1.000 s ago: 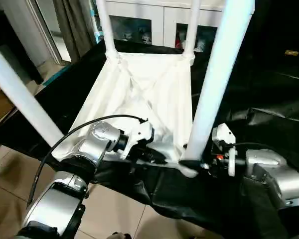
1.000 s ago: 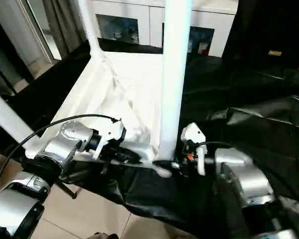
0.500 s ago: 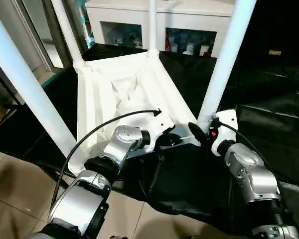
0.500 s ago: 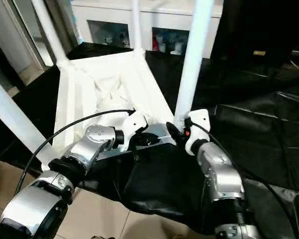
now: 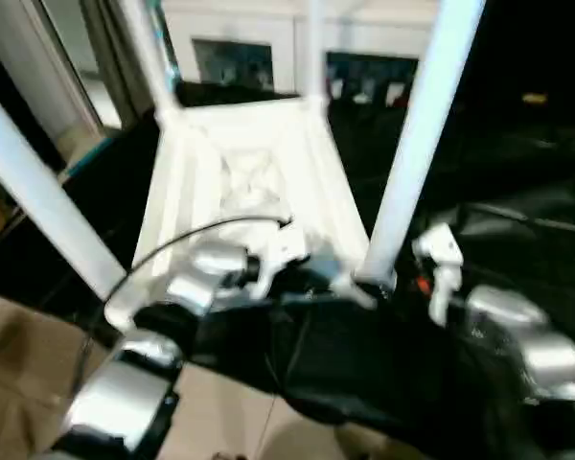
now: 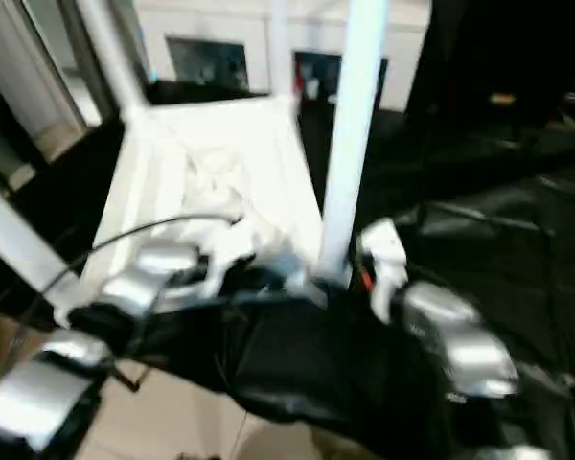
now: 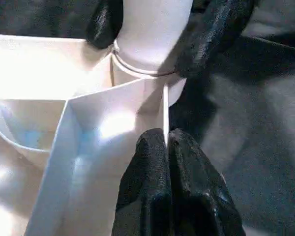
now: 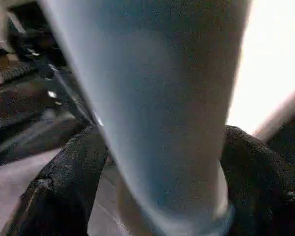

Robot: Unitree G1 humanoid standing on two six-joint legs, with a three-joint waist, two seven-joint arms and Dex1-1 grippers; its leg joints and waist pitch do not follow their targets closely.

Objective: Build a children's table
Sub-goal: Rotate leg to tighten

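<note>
- Left wrist view: left claw [image 7: 167,142] pinched shut on a rib of the upturned table top [image 5: 240,172].
- Right claw [image 8: 157,196] straddles the near-right leg [image 5: 417,134] at its socket; grip uncertain (jaws wide).
- Step: seating this leg. Next, I judge: press it home.

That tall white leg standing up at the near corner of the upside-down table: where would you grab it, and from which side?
Probably low on the leg, just above the corner socket, coming in level from the table's outer side, as the right gripper does. The tube is round and upright, so fingers straddle it sideways, and the ribbed table top blocks the inner side.
</note>
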